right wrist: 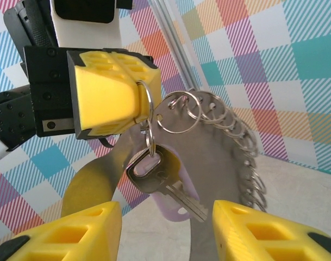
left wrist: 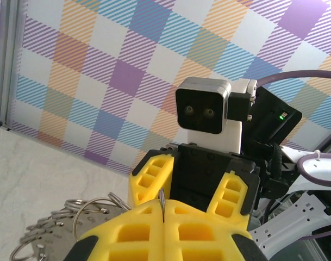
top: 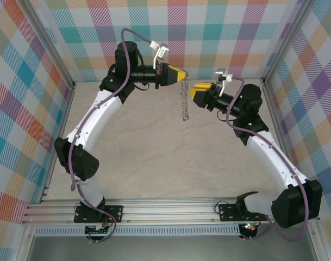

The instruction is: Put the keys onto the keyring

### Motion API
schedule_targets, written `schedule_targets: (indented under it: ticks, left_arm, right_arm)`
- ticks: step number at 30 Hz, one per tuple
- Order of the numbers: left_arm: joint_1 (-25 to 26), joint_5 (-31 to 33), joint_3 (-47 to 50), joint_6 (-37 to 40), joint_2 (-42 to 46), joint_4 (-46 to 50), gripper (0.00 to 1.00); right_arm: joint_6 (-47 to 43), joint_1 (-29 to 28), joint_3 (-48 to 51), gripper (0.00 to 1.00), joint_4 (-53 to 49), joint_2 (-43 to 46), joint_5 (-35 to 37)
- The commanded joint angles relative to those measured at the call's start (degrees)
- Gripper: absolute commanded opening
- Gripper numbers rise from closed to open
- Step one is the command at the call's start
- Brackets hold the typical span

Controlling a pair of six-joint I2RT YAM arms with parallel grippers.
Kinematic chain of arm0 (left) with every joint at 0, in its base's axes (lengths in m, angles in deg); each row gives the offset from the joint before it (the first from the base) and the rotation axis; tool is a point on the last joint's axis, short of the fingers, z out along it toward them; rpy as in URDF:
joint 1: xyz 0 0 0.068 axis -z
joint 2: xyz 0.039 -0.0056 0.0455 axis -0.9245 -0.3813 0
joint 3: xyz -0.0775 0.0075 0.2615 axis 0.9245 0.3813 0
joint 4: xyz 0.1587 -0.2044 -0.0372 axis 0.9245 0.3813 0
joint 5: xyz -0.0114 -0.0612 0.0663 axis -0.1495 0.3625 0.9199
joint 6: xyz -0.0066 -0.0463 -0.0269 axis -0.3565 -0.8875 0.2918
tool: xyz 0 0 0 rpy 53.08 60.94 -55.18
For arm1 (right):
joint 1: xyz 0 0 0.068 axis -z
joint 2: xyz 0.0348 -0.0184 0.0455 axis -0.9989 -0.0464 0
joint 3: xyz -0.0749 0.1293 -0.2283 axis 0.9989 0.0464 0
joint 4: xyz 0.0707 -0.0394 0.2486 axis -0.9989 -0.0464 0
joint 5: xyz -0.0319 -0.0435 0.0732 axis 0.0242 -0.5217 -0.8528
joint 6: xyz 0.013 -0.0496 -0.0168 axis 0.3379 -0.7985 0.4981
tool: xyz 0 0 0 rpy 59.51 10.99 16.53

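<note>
One key (right wrist: 166, 187) hangs from keyring (top: 183, 103), shaft down-right.

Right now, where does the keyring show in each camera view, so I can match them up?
Top external: keyring hangs edge-on at upper centre, below the left hand.
Left wrist: keyring at lower left, running in under the left hand.
Right wrist: keyring centre-right, loops arcing down its right rim.
Shared landmark: the yellow left hand, shut on the keyring.
</note>
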Motion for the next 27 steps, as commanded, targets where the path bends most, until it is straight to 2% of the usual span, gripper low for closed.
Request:
schedule_targets:
  ticks: [1,7,11,14,21,27]
  left_arm:
    - [0.65,-0.66,-0.07,-0.82,2.43,-2.77,0.0]
    - [1.01,-0.96,-0.54,-0.43,2.28,-2.12,0.0]
    - [1.35,-1.4,-0.88,0.0,2.08,-1.54,0.0]
    - [1.54,-1.54,-1.07,0.37,2.09,-1.17,0.0]
    - [1.71,-0.86,-1.49,0.63,2.23,-0.55,0.0]
    - [1.89,1.92,-1.36,0.04,2.61,-0.72,0.0]
  right_arm:
    - [-3.25,-1.13,-2.91,0.49,-0.06,-1.1,0.17]
    - [-4.49,-2.5,-5.16,0.49,-0.39,-2.19,0.42]
    - [-5.06,-2.77,-6.54,0.44,-0.96,-3.32,0.45]
    - [-5.24,-2.78,-7.45,0.38,-1.4,-4.03,-0.02]
    - [-6.42,-2.95,-8.52,0.15,-3.59,-4.08,-1.48]
    - [-6.89,-3.27,-8.05,0.0,-4.96,-2.96,-1.6]
